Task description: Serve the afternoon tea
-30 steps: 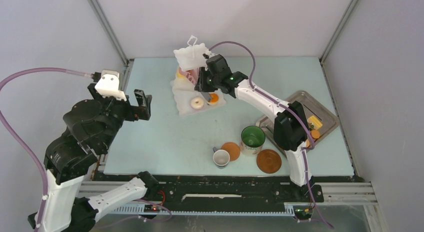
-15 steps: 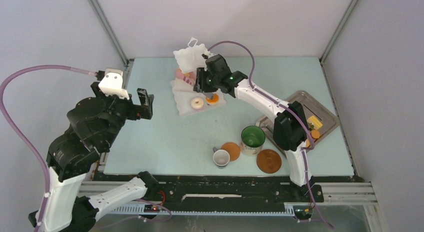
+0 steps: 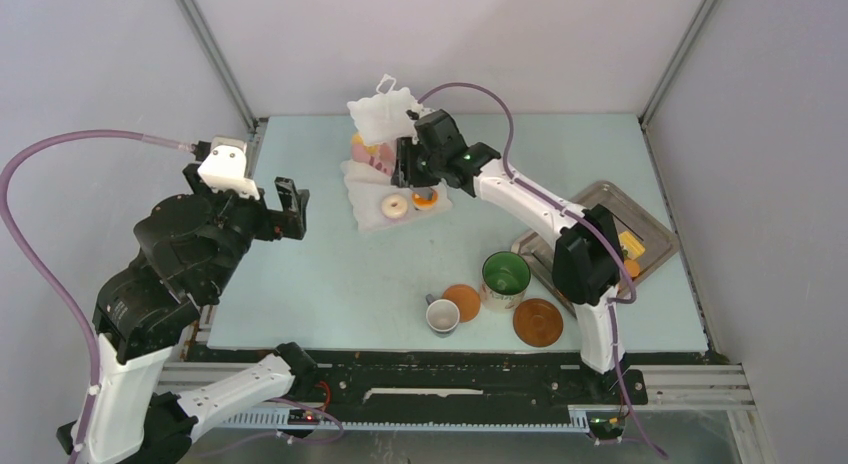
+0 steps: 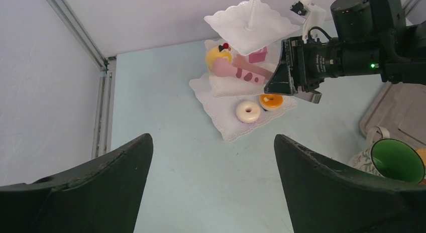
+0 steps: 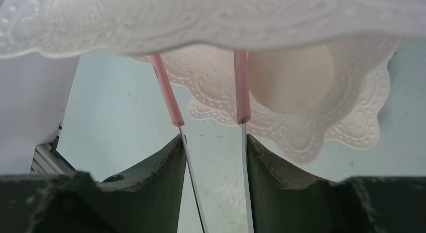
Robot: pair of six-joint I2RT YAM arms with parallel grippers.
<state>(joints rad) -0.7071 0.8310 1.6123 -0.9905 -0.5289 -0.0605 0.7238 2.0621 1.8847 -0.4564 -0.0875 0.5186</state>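
The white three-tier stand [image 3: 372, 217] stands at the back centre. Its bottom tier holds a white doughnut [image 3: 394, 206] and an orange round [image 3: 427, 197]. The middle tier holds a yellow pastry [image 4: 218, 55] and a pink cake [image 4: 257, 54]. My right gripper [image 3: 408, 166] is shut on the pinkish tongs [image 5: 173, 110], whose tips reach in over the middle tier [image 5: 201, 17], next to the yellow pastry. My left gripper [image 3: 290, 209] is open and empty, left of the stand. The green-lined mug [image 3: 505, 274], white cup [image 3: 442, 316] and brown saucer [image 3: 538, 322] stand near the front.
A grey metal tray [image 3: 592, 198] at the right holds a yellow wedge [image 3: 630, 244] and an orange round [image 3: 631, 268]. A second brown disc [image 3: 462, 301] lies between cup and mug. Frame posts stand at the back corners.
My right gripper with the tongs has edged slightly away from the stand. My left arm moved a little at first, then held still.
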